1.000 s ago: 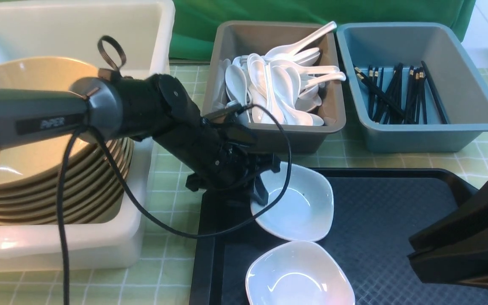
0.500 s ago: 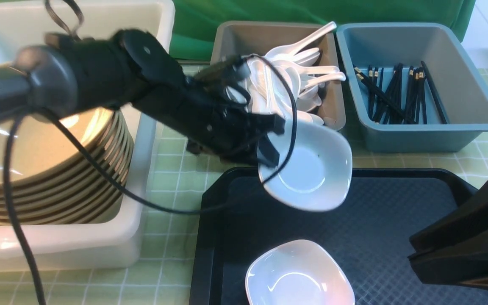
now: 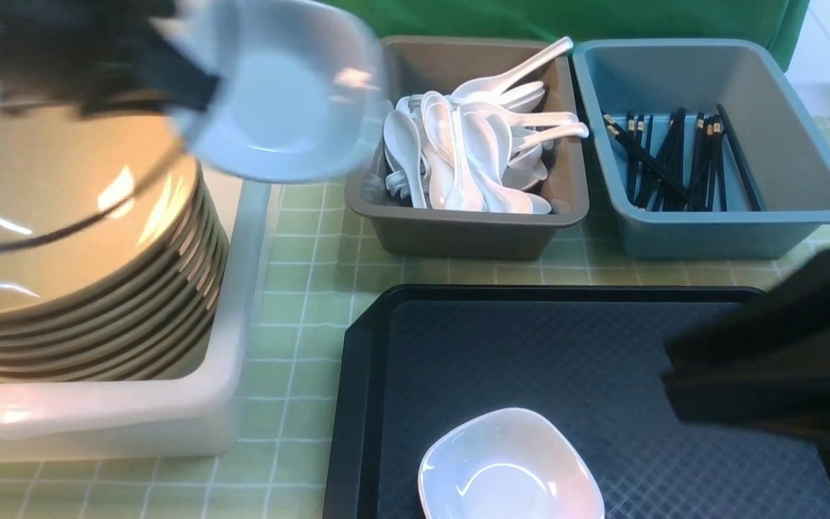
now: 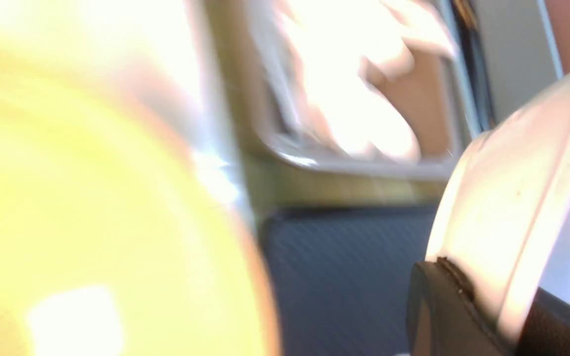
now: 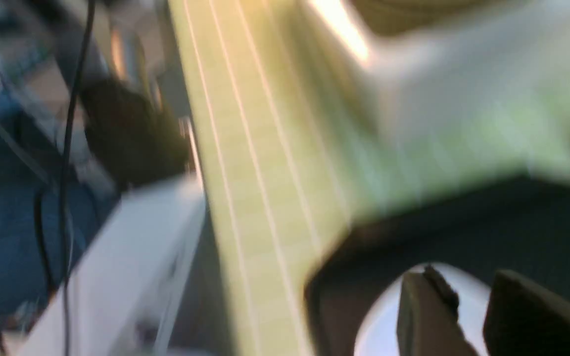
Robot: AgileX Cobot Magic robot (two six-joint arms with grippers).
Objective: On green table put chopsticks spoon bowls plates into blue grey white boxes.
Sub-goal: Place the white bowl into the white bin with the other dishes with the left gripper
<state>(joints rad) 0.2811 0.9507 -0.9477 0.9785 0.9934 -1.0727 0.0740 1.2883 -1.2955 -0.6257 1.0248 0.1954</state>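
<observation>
The left gripper (image 3: 173, 79) is clenched on the rim of a small glossy white square plate (image 3: 285, 94), held in the air at eleven o'clock in the front view, above the far corner of the very large white plastic box (image 3: 242, 303) and its stack of glossy olive-tan bowls (image 3: 76, 238). The plate is tilted steeply with its hollow facing the camera. Both are blurred; the left wrist view shows one dark finger (image 4: 438, 306) against the plate's edge.

The right gripper (image 5: 468, 282), at four o'clock, has its jaws slightly parted with nothing between them. A second white plate (image 3: 509, 468) lies flat at six o'clock on the black textured tray (image 3: 602, 346), its near edge cut off.

At twelve o'clock the brownish grey box (image 3: 465, 231) holds white soup spoons (image 3: 458, 151), handles mostly toward two o'clock. At two o'clock the blue box (image 3: 732, 231) holds black chopsticks (image 3: 674, 166), long axes roughly twelve to six. All stand on the pale green gridded table (image 3: 300, 274).
</observation>
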